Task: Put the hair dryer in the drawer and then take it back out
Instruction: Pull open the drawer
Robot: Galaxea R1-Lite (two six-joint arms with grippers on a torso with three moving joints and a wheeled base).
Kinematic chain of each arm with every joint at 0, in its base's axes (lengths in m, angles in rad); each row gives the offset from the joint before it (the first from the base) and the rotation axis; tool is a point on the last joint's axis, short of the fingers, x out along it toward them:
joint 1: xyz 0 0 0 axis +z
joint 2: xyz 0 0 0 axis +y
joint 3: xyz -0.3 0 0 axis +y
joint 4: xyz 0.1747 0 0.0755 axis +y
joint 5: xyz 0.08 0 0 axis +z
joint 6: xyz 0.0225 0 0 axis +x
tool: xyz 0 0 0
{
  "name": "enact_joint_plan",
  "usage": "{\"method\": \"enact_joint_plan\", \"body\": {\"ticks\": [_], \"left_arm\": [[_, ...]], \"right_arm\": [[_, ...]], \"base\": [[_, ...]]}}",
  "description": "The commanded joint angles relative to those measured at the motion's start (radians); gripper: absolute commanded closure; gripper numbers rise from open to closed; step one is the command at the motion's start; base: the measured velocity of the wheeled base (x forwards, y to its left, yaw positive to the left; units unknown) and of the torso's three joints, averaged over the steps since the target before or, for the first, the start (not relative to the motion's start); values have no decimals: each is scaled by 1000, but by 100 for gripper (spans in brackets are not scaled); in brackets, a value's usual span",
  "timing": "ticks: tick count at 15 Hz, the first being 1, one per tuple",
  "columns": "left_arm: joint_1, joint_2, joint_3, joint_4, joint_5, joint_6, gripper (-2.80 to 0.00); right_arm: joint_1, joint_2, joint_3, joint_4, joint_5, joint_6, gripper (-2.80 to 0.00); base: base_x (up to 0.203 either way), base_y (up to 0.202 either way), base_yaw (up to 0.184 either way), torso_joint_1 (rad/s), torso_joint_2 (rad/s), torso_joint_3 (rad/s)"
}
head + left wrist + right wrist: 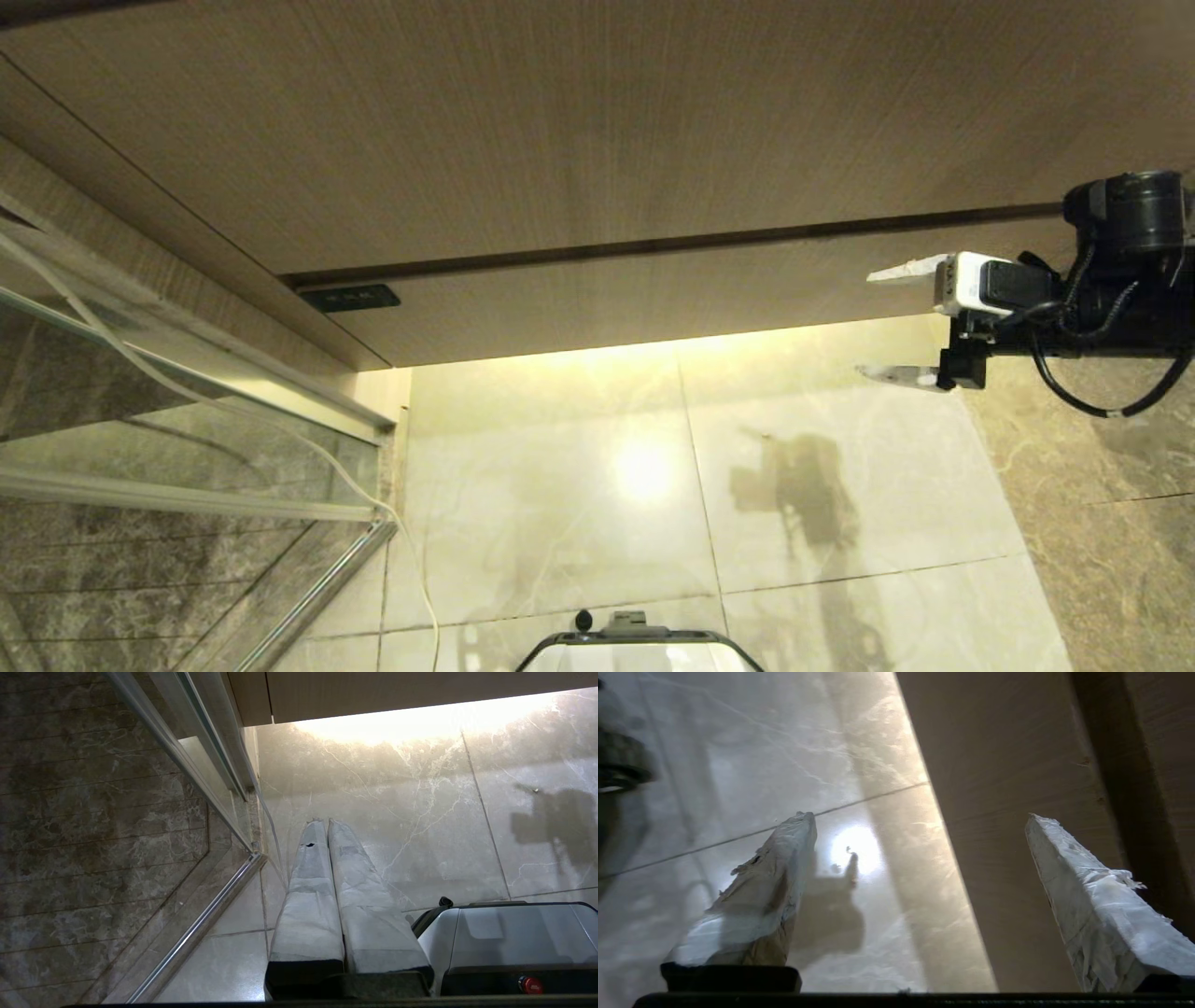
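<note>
Wide, empty jaws of right gripper (882,325) near shut, wide light-brown wood-grain drawer (653,303); next, I judge, pull it open.

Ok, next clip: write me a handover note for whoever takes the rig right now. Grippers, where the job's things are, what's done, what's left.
Right gripper: open, empty, at the right end of the drawer front, fingers pointing along it, one level with the front, one below its lower edge.
Left gripper: shut, empty, parked well above the floor tiles beside the glass partition.
Drawer: closed.
Hair dryer: in no view; I cannot tell where it is.
Done: cannot be judged from this moment.
Left: find out where the dryer is before anything else; opening the drawer looks like the likely next move.
</note>
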Motion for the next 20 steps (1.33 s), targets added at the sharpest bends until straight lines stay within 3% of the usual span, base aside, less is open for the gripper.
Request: {"method": "enact_joint_plan", "body": {"ticks": [1, 3, 11, 20], "left_arm": [[0, 0, 1, 0, 0, -1, 0], [0, 0, 1, 0, 0, 0, 0], [0, 0, 0, 0, 0, -1, 0], [0, 0, 1, 0, 0, 0, 0]], "right_arm": [[-4, 86, -55, -86, 37, -2, -280], [-1, 124, -113, -117, 65, 5, -280], [37, 248, -234, -257, 56, 103, -280], [40, 327, -322, -265, 15, 160, -280]], "base": [[0, 0, 0, 0, 0, 0], [0, 0, 0, 0, 0, 0], [0, 0, 0, 0, 0, 0], [0, 0, 0, 0, 0, 0]]}}
